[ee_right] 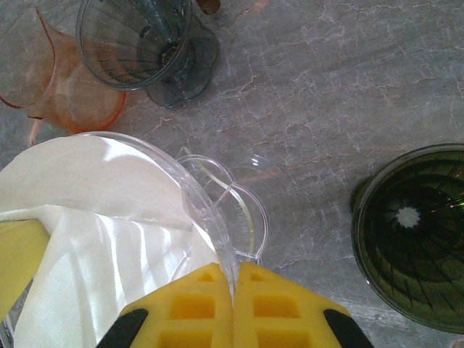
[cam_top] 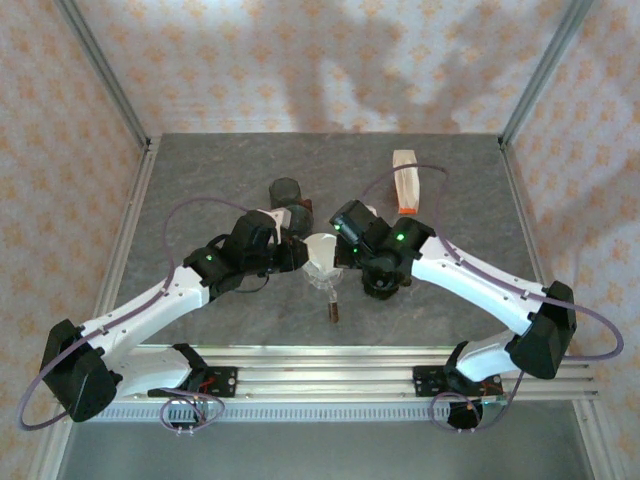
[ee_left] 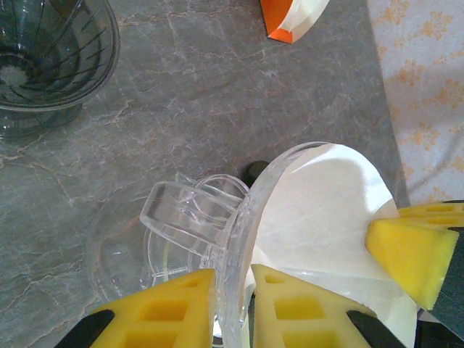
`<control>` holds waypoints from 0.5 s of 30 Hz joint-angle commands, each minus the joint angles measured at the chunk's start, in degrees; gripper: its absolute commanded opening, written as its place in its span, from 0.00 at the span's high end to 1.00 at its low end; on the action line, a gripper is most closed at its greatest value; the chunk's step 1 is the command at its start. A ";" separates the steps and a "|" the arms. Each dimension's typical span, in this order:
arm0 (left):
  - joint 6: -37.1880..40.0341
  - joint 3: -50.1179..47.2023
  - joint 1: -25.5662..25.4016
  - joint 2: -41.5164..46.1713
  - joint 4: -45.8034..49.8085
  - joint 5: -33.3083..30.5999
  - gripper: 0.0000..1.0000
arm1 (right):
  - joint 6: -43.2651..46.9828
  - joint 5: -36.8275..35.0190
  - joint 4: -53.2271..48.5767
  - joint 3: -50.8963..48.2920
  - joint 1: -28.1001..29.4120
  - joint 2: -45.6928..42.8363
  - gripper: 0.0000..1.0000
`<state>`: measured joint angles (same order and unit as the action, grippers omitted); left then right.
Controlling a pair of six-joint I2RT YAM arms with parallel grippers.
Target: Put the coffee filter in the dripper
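open table [cam_top: 200,180] far left and far right, grey dripper [ee_right: 138,43], orange dripper [ee_right: 58,87], green dripper [ee_right: 413,239] crowding clear dripper [ee_left: 181,210] mid-table

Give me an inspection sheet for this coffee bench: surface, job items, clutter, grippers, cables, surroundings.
Surface: grey marbled table, no spills seen.
Job's things: clear dripper at centre between the arms; white coffee filter lies inside it.
Clutter: grey dripper, orange dripper, dark green dripper, orange-and-white filter packet, small brown object near the front.
Grippers: left gripper clamped on the clear dripper's rim; right gripper shut at the rim, apparently pinching the filter's edge.
Cables: purple cable loops off each arm, apart from the drippers.
Surroundings: patterned wall, metal frame posts.
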<state>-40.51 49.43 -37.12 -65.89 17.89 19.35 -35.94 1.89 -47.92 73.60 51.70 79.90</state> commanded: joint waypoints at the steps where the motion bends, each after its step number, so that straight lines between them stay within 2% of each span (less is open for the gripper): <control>1: -0.09 -0.91 -0.49 -0.51 0.52 -0.10 0.81 | 1.01 -1.27 -1.58 0.23 0.50 1.05 1.00; 2: -0.09 -0.86 -0.49 -0.40 0.52 -0.03 0.81 | 1.05 -1.25 -1.59 0.30 0.50 1.13 1.00; 3: -0.14 -0.82 -0.48 -0.29 0.48 -0.03 0.81 | 0.97 -1.26 -1.75 0.35 0.59 1.06 0.90; 5: -0.18 -0.74 -0.47 -0.04 0.69 -0.19 0.80 | 0.99 -1.68 -1.78 0.33 0.63 0.74 0.61; 6: -0.26 -0.66 -0.49 0.20 0.72 -0.32 0.77 | 0.97 -2.08 -1.77 0.31 0.66 0.41 0.50; 7: -0.27 -0.58 -0.49 0.43 0.73 -0.35 0.73 | 1.11 -2.31 -1.59 0.23 0.65 0.11 0.45; 11: -0.42 -0.23 -0.49 1.59 1.14 -0.78 0.49 | 1.68 -2.87 -1.55 0.18 0.68 -0.47 0.35; 15: -0.70 0.27 -0.49 3.41 1.64 -1.52 0.38 | 2.47 -1.90 -1.76 0.39 0.72 0.09 0.33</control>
<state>-41.17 49.32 -37.12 -64.77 18.57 19.05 -34.44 1.30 -48.21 73.58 52.10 80.18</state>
